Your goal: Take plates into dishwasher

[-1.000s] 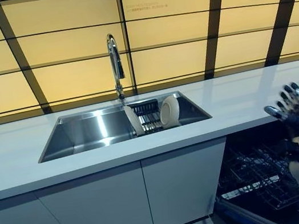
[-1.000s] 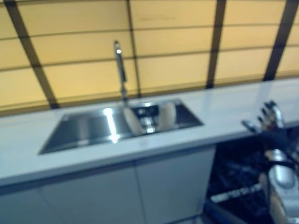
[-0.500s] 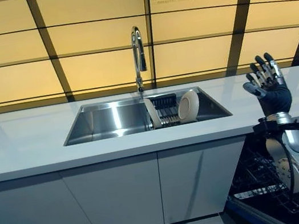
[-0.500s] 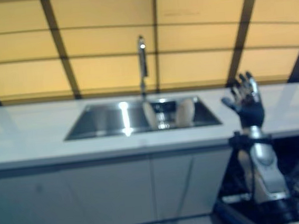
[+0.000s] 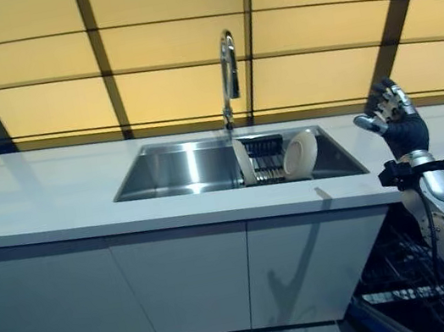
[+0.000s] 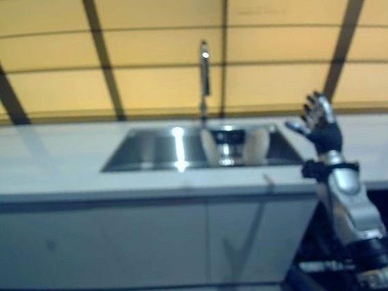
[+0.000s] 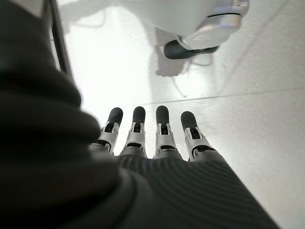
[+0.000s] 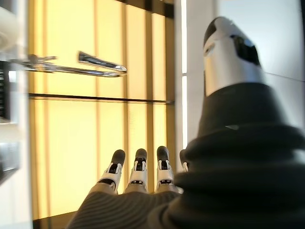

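Two white plates stand on edge in a dark rack inside the steel sink (image 5: pixel 163 172): a round one (image 5: pixel 300 155) on the rack's right, a second one (image 5: pixel 244 162) on its left. My right hand (image 5: pixel 395 120) is raised above the counter to the right of the sink, fingers straight and spread, holding nothing. Its fingers (image 8: pixel 138 170) point toward the yellow wall in the right wrist view. My left hand (image 7: pixel 152 138) shows only in its wrist view, fingers straight, hanging over the floor. The open dishwasher rack (image 5: pixel 412 270) lies below the counter at lower right.
A white countertop (image 5: pixel 30 200) runs the full width over grey cabinet doors (image 5: pixel 183 285). A tall chrome faucet (image 5: pixel 228 70) rises behind the sink. A yellow panelled wall with dark bars stands behind the counter.
The camera has shifted, so the sink sits further right and slightly higher. My right hand stays raised by the sink's right end, a little higher in the picture.
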